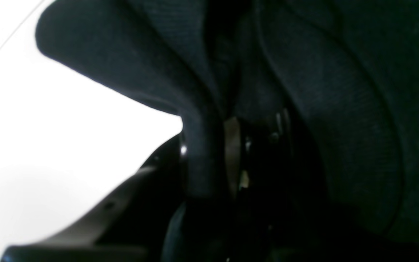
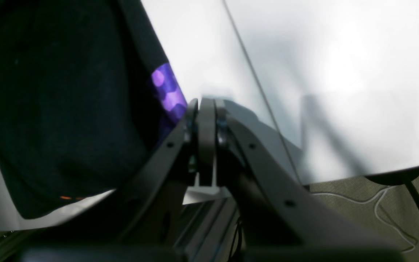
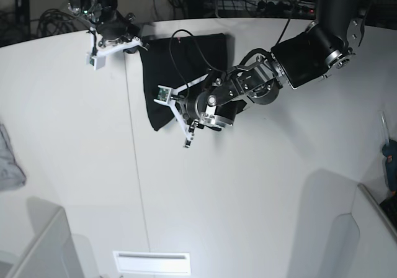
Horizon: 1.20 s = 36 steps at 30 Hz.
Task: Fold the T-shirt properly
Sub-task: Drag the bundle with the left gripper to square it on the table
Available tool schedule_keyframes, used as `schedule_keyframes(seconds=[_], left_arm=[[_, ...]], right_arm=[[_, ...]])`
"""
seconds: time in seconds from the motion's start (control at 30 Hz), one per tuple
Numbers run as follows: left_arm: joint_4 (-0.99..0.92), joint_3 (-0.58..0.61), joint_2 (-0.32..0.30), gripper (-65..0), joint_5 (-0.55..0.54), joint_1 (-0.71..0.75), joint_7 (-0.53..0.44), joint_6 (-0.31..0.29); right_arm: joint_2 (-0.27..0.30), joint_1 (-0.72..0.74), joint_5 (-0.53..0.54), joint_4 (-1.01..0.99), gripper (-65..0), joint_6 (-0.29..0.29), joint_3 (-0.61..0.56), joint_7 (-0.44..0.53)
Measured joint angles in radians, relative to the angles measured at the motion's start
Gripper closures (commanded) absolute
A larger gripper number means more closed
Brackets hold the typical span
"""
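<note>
The left claw (image 1: 231,156) was nearly closed, pinching a thick fold of the T-shirt (image 3: 180,73), while the right claw (image 2: 206,120) stood fully closed and empty beside the shirt's purple patch (image 2: 167,91). The shirt lay as a compact black bundle at the far side of the white bench (image 3: 248,197). It looked light, limp and prone to sagging, so hems or corners seemed the best holds.
</note>
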Motion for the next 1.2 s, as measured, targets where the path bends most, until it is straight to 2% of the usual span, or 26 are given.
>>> schedule_keyframes(seconds=[0.07, 0.37, 0.47, 0.57, 0.63, 0.73, 0.93, 1.0, 1.03, 1.1, 1.17, 1.2], left_arm=[[0.000, 0.000, 0.000, -0.3, 0.002, 0.000, 0.000, 0.000], [-0.002, 0.001, 0.000, -40.6, 0.003, -0.036, 0.008, -0.003], [-0.003, -0.006, 0.021, -51.2, 0.023, -0.038, 0.019, -0.003], [0.001, -0.006, 0.028, -56.3, 0.002, -0.051, 0.014, -0.003], [0.018, -0.012, 0.026, -56.8, 0.004, -0.058, 0.016, -0.003], [0.068, -0.097, 0.029, -56.9, -0.001, -0.062, 0.020, -0.010], [0.148, -0.235, 0.026, -56.1, 0.003, -0.066, 0.026, -0.007], [0.203, -0.281, 0.016, -52.7, 0.002, -0.045, 0.032, -0.007], [0.236, -0.312, 0.004, -46.7, -0.001, -0.026, 0.024, -0.007], [0.294, -0.385, -0.029, -27.2, -0.005, 0.025, 0.032, -0.008], [0.325, -0.451, -0.064, -5.1, 0.013, 0.085, 0.045, -0.007], [0.339, -0.477, -0.082, 0.0, 0.021, 0.119, 0.046, -0.008]], right_arm=[[0.000, 0.000, 0.000, -0.001, 0.0, 0.000, 0.000, 0.000], [0.000, 0.000, 0.000, -0.001, 0.0, 0.000, 0.000, -0.007], [0.000, 0.000, 0.000, -0.001, 0.0, 0.000, 0.000, -0.007], [0.000, -0.001, 0.000, -0.001, 0.0, 0.000, -0.002, -0.008], [0.000, -0.001, 0.000, -0.001, 0.0, 0.000, -0.002, -0.007], [0.000, -0.013, 0.002, -0.001, 0.0, 0.000, -0.002, -0.006], [0.002, -0.013, 0.001, 0.000, 0.0, 0.000, -0.002, 0.000], [0.002, -0.014, 0.001, 0.000, 0.0, 0.000, 0.002, 0.001], [0.002, -0.018, 0.001, 0.000, 0.0, 0.000, 0.005, 0.003], [0.008, -0.034, -0.004, 0.009, 0.0, 0.000, 0.007, 0.011], [0.008, -0.045, -0.092, 0.024, 0.0, 0.000, 0.008, 0.033], [0.004, -0.053, -0.140, 0.035, 0.0, 0.000, 0.008, 0.044]])
